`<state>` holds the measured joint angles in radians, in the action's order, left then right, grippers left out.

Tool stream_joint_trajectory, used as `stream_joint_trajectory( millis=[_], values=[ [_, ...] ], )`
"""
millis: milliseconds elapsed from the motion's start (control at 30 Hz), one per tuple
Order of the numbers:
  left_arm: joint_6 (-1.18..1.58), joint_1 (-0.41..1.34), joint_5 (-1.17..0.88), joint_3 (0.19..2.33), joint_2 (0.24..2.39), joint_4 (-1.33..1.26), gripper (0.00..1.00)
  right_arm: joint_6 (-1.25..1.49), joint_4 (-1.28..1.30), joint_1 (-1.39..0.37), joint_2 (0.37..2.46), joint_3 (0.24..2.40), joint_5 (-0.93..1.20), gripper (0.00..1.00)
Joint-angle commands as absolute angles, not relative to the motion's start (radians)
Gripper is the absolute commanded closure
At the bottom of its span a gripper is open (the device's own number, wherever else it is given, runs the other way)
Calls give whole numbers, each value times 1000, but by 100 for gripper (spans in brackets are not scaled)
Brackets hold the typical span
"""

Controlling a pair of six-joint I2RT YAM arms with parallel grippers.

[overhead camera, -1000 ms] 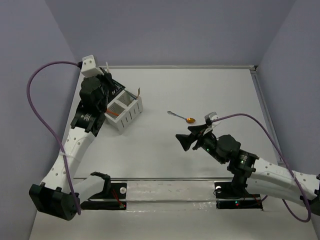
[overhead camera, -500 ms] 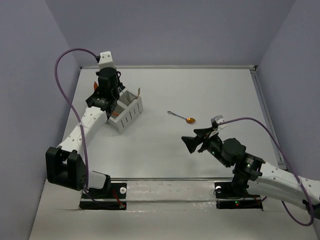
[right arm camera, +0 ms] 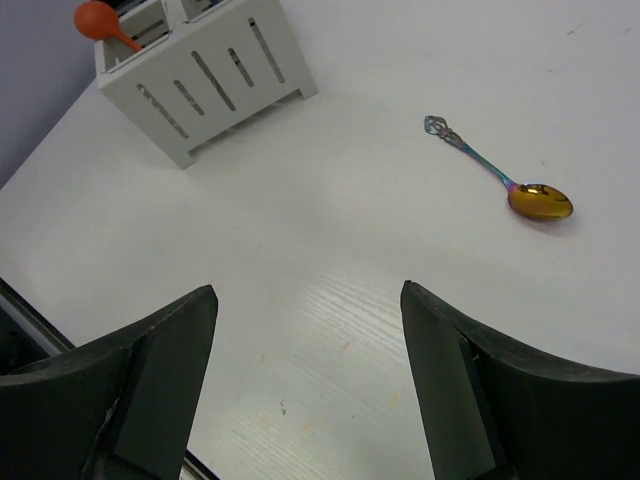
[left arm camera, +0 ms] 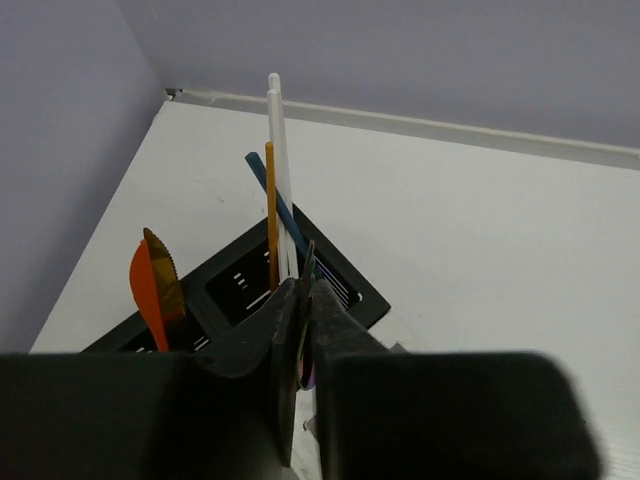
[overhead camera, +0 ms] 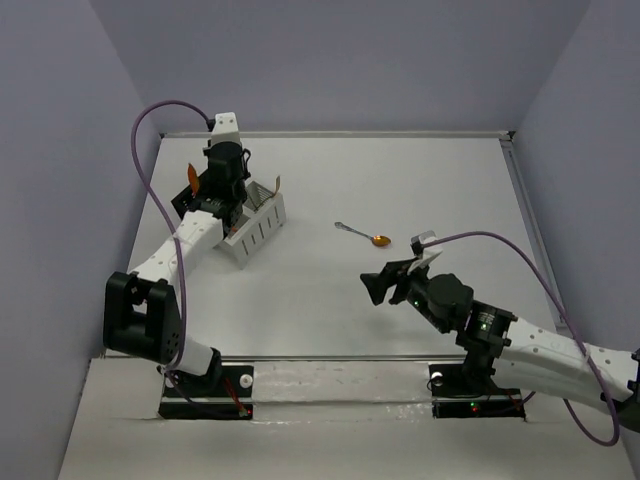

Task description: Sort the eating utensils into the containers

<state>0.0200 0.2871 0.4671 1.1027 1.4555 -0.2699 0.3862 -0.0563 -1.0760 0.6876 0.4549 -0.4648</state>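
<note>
In the left wrist view my left gripper is just opening around a thin iridescent utensil, upright just over the black container. That container holds a white stick, an orange stick, a teal stick and an orange knife. From above, the left gripper hangs between the black container and the white container. A gold-bowled spoon lies loose mid-table. My right gripper hovers open near it, with nothing between its fingers; the spoon lies ahead to the right.
The white container carries an orange spoon in the front slot and a gold utensil at its far corner. A raised rail runs along the table's right edge. Purple cables loop above both arms.
The left arm has swung its elbow in and its wrist has moved right, over the containers. The right gripper has drifted slightly and stays open.
</note>
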Motion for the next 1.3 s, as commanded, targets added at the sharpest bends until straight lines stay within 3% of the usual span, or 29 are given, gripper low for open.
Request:
stream_joint_trajectory(
  millis=[0,33,67,167,200,433,733,1267],
  values=[
    [25,291,482,1098,1437,-387,53,442,-69,-1088,725,480,-543,21],
    [29,291,477,1100,1434,-384,44,468,-64,-1088,753,483,-555,21],
    [46,291,465,1107,1422,-376,26,483,-48,-1088,771,489,-567,21],
    [106,291,427,1132,1372,-336,4,547,-14,-1088,862,531,-615,22],
    [123,291,413,1138,1358,-325,2,563,-3,-1088,889,544,-629,22],
    [329,310,195,1157,1174,-236,1,609,29,-1011,1106,627,-580,20],
    [433,339,-50,945,866,-184,1,597,-141,-819,1337,678,-347,16],
    [410,348,-178,825,696,-196,1,647,-224,-700,1693,848,-290,15]
  ],
)
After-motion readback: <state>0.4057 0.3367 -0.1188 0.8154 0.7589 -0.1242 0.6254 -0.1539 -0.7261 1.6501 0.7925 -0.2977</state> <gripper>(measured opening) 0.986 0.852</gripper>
